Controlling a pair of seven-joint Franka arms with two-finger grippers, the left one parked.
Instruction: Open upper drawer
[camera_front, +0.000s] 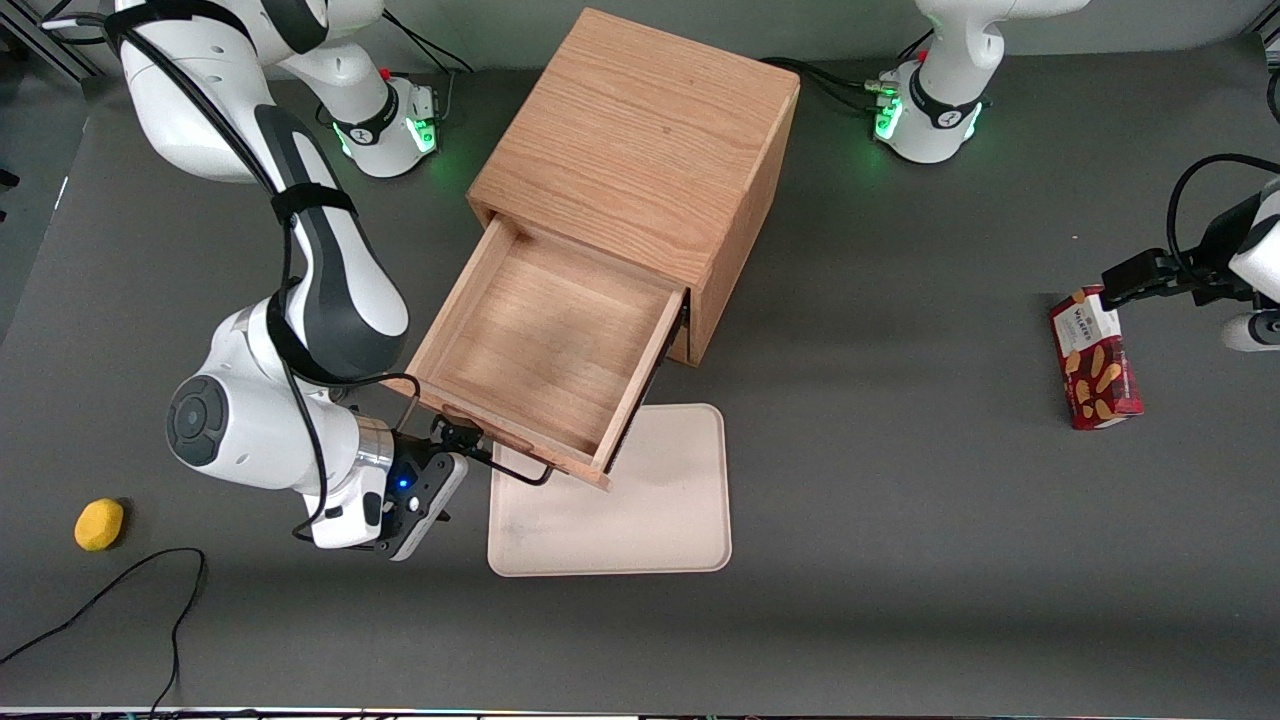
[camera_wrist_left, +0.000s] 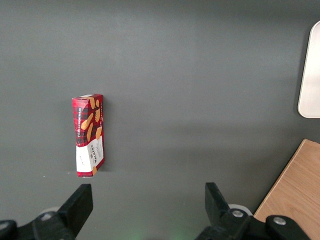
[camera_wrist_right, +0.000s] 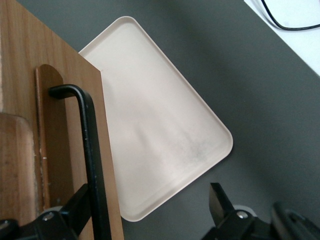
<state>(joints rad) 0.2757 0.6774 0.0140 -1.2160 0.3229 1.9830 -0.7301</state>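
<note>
**Upper drawer drawn out above the tray**

At the working arm's end of the table, near the front camera, a small yellow object lies on the dark surface with a loose black cable curling close by. Next comes the gripper, at the handle of the upper drawer; in the right wrist view the fingers stand spread, one on each side of the thin black bar, the inner one hooked behind it. The drawer juts far out of the oak cabinet, its bare wooden floor open to view, and its front edge overhangs a corner of the cream tray. The tray's rounded rim has free dark table all along its outer sides. Toward the parked arm's end, well apart from the cabinet, lies a red biscuit box with a white label reading "Walkers"; in the left wrist view the box has bare table on every side
</note>
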